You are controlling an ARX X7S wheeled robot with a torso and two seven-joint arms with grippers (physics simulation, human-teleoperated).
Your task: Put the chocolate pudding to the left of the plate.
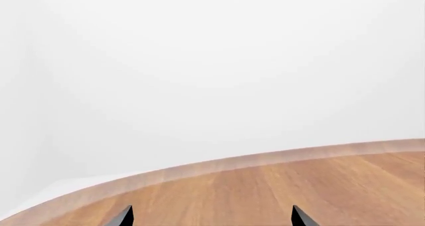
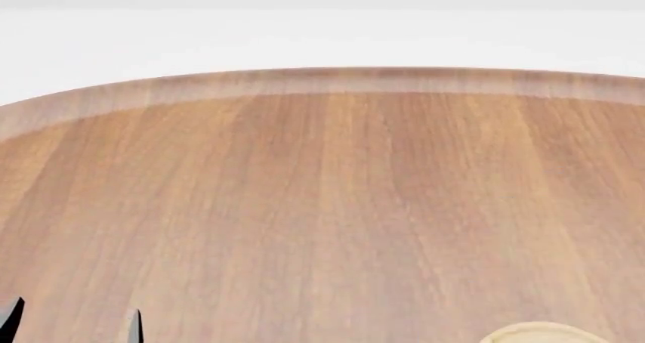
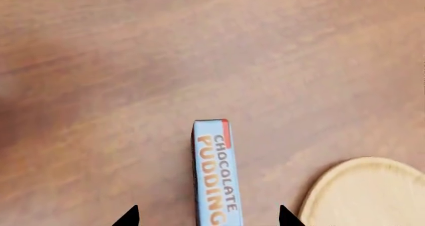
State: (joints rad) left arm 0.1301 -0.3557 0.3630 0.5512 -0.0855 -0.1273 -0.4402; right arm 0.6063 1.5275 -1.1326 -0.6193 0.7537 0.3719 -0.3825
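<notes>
In the right wrist view the chocolate pudding (image 3: 216,176) is a narrow box with a light blue top and orange lettering, resting on the wooden table (image 3: 133,61). My right gripper (image 3: 209,217) is open, its two dark tips wide apart on either side of the box and not touching it. The plate (image 3: 365,196), a pale tan wooden disc, lies close beside the box. Its rim also shows at the bottom edge of the head view (image 2: 544,334). My left gripper (image 1: 212,218) is open and empty over bare table; its tips show low in the head view (image 2: 71,326).
The round wooden table (image 2: 333,192) has a lighter raised rim (image 2: 333,80) along its far edge, with white floor and wall beyond. The left wrist view shows the same rim (image 1: 199,167) curving ahead of the left gripper.
</notes>
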